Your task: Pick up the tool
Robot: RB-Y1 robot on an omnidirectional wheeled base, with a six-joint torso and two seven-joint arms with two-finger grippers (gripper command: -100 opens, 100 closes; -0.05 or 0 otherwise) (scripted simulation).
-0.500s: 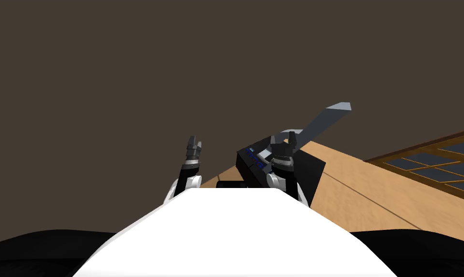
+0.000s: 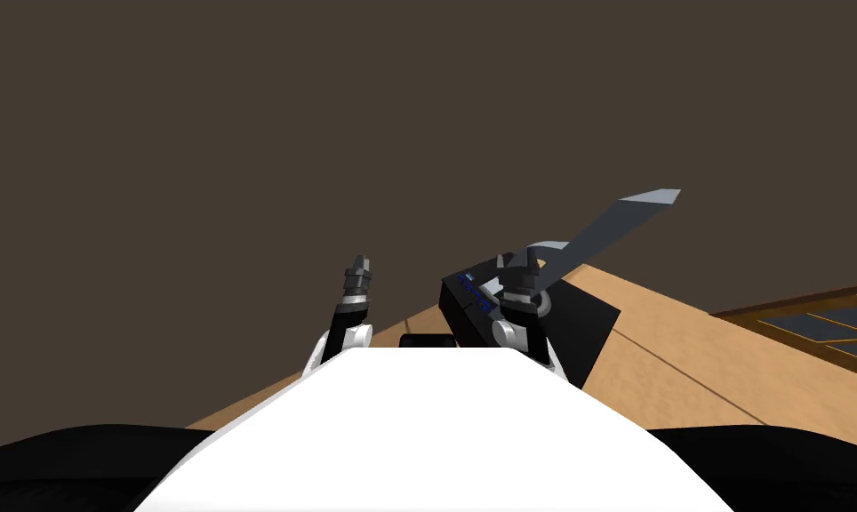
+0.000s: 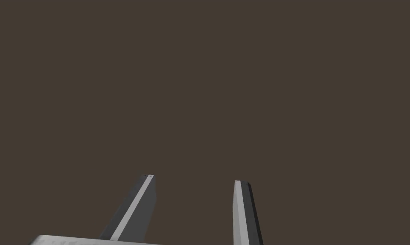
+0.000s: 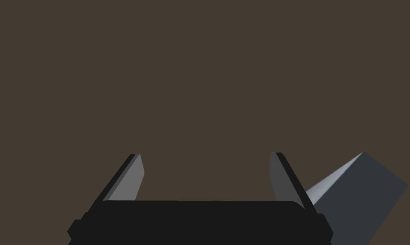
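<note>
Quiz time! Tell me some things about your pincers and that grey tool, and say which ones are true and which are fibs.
1. The right pincer is open and empty. True.
2. The grey tool sticks up beside the right pincer, outside its fingers. True.
3. The left pincer grips the black box. False: it is open, empty and apart from the box.
4. The table is blue. False: it is light brown.
</note>
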